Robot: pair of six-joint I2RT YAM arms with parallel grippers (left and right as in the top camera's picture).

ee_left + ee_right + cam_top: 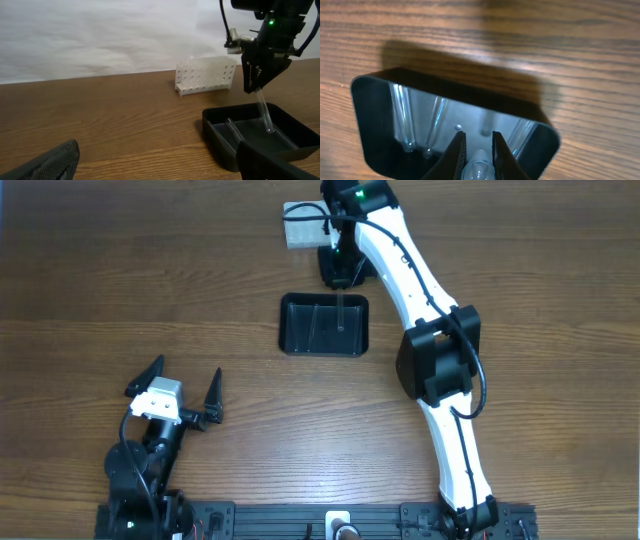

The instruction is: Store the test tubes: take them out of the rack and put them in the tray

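The white perforated rack (300,226) stands at the far side of the table, also seen in the left wrist view (205,75). In front of it sits the black tray (295,340) with clear test tubes (402,117) lying inside. My right gripper (340,280) hangs over the tray's far side, shut on a clear test tube (264,111) that points steeply down into the tray (220,131). In the right wrist view the tube's rounded end (477,170) sits between the fingers (457,150). My left gripper (187,370) rests open near the front left, holding nothing.
The brown wooden table surrounds the tray with free room on the left and right. The right arm's white links (440,360) stretch from the front right up past the tray's right side. A white wall lies behind the rack (100,35).
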